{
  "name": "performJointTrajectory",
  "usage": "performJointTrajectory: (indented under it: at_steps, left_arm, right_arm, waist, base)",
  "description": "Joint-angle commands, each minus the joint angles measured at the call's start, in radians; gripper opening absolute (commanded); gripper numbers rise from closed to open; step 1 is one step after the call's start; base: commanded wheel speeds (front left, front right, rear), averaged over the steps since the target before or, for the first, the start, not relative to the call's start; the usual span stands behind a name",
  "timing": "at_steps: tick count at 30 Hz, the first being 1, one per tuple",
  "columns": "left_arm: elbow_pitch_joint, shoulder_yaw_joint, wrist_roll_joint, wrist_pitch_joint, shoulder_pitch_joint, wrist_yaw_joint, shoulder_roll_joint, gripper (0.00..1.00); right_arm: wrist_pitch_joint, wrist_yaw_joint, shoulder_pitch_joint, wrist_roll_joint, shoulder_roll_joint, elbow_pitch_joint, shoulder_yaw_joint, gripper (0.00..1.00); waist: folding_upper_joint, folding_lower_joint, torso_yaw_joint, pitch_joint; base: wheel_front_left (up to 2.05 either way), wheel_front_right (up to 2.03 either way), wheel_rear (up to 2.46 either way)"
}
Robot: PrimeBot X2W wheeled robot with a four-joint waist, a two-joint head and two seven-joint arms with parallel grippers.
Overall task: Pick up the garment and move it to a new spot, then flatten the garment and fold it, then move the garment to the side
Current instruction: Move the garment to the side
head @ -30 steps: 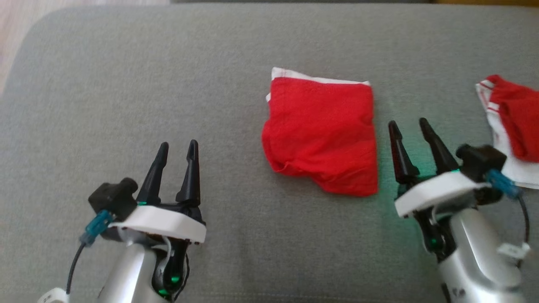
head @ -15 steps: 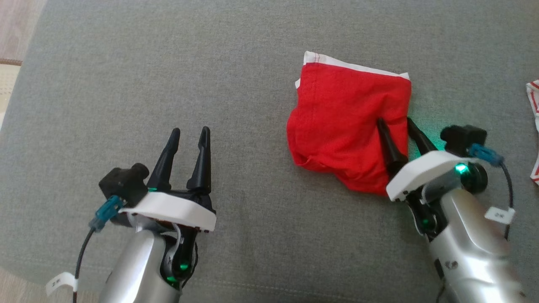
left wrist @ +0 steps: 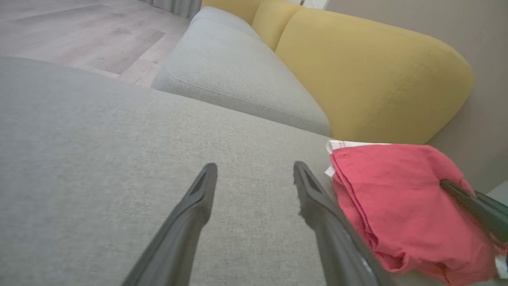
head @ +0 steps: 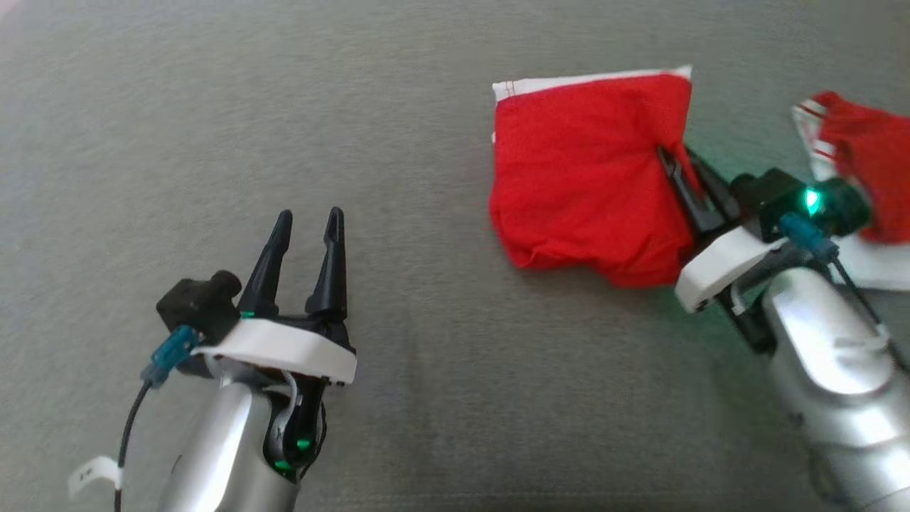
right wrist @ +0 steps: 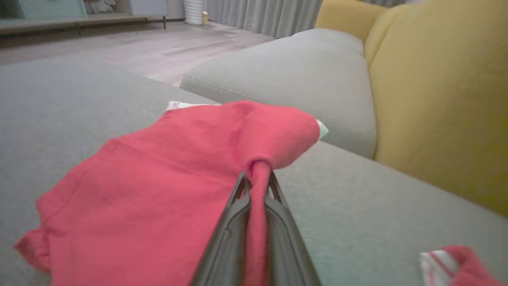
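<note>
The right pincer (head: 674, 153), open beside the folded red garment (head: 583, 171) a second ago, now clamps a pinch of its right edge, apparently starting the move aside, while the left pincer (head: 309, 217) stands wide, well apart.

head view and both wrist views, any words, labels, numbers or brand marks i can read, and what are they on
No text can be read in these views.
white tag on the left arm's cable: faint dark marks, too small and blurred to read.
red garment: plain red cloth with a white hem, no print or label visible.
second garment: red and white stripes, blurred, no lettering visible.
</note>
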Motion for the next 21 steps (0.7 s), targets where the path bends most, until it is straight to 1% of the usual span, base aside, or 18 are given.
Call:
performJointTrajectory:
  at_steps: [1, 3, 6, 10, 13, 17, 21]
  left_arm:
    - [-0.030, 0.027, 0.012, -0.008, -0.047, -0.005, 0.008, 1.00]
    - [-0.028, 0.022, 0.025, -0.008, -0.062, -0.013, 0.008, 1.00]
    - [-0.021, 0.014, 0.048, -0.008, -0.090, -0.024, 0.008, 1.00]
    - [-0.010, 0.007, 0.073, -0.008, -0.132, -0.037, 0.008, 1.00]
    - [0.001, 0.002, 0.090, -0.008, -0.163, -0.046, 0.008, 1.00]
    - [0.016, -0.007, 0.105, -0.008, -0.201, -0.058, 0.008, 1.00]
    - [0.025, -0.015, 0.113, -0.008, -0.228, -0.065, 0.008, 1.00]
  right_arm:
    - [-0.014, -0.001, -0.024, -0.021, -0.038, -0.053, 0.034, 0.00]
    - [-0.013, -0.001, -0.038, -0.042, -0.101, -0.097, 0.079, 0.00]
    - [0.001, -0.001, -0.059, -0.039, -0.210, -0.160, 0.146, 0.00]
    - [0.033, -0.001, -0.094, 0.000, -0.359, -0.213, 0.214, 0.00]
    - [0.051, -0.001, -0.126, 0.037, -0.455, -0.222, 0.249, 0.00]
    - [0.063, -0.001, -0.174, 0.084, -0.542, -0.189, 0.260, 0.00]
    - [0.078, -0.001, -0.210, 0.114, -0.574, -0.122, 0.238, 0.00]
  waist:
    - [0.0000, -0.0001, -0.059, 0.008]
    - [0.0000, -0.0001, -0.097, 0.018]
    - [0.0000, -0.0001, -0.150, 0.042]
    - [0.0000, -0.0001, -0.217, 0.083]
    - [0.0000, -0.0001, -0.256, 0.118]
    - [0.0000, -0.0001, -0.284, 0.158]
    - [0.0000, -0.0001, -0.290, 0.186]
  base:
    - [0.00, 0.00, 0.00]
    - [0.00, 0.00, 0.00]
    - [0.00, 0.00, 0.00]
    - [0.00, 0.00, 0.00]
    - [0.00, 0.00, 0.00]
    - [0.00, 0.00, 0.00]
    - [0.00, 0.00, 0.00]
